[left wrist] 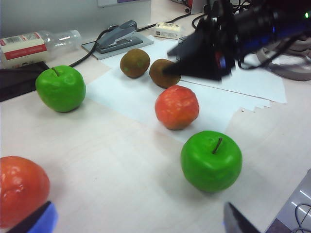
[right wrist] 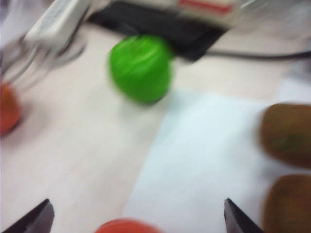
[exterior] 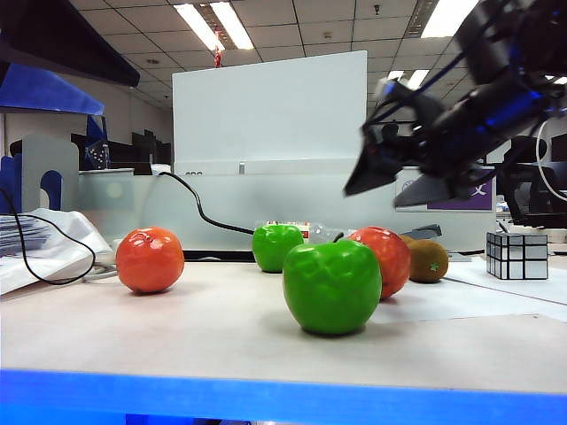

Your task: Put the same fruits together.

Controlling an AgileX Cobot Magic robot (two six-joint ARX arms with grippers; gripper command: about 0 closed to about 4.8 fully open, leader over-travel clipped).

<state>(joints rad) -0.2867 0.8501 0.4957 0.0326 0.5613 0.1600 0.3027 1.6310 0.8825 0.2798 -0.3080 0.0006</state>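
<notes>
**A:** You're in an open office under ceiling lights, at a pale table point(exterior: 133, 328) with a white board behind. Left to right in the exterior view: one orange-red fruit point(exterior: 150, 259) alone on the left, a green apple point(exterior: 276, 245) further back, the second green apple point(exterior: 332, 287) up front, the other orange-red fruit point(exterior: 383, 259) just behind it, and a kiwi point(exterior: 428, 261).

**B:** And the second kiwi?

**A:** The left wrist view shows both kiwis point(left wrist: 134, 63) already side by side on the white paper point(left wrist: 121, 92). Your left pincer point(left wrist: 136, 221) sits wide and empty near the lone orange-red fruit. Your right pincer point(exterior: 390, 181) hangs above the right-hand fruits, jaws wide, nothing held.

**B:** How should I continue?

**A:** I'd centre the right pincer over the nearer orange-red fruit, descend straight, and avoid nudging the kiwis.
</notes>
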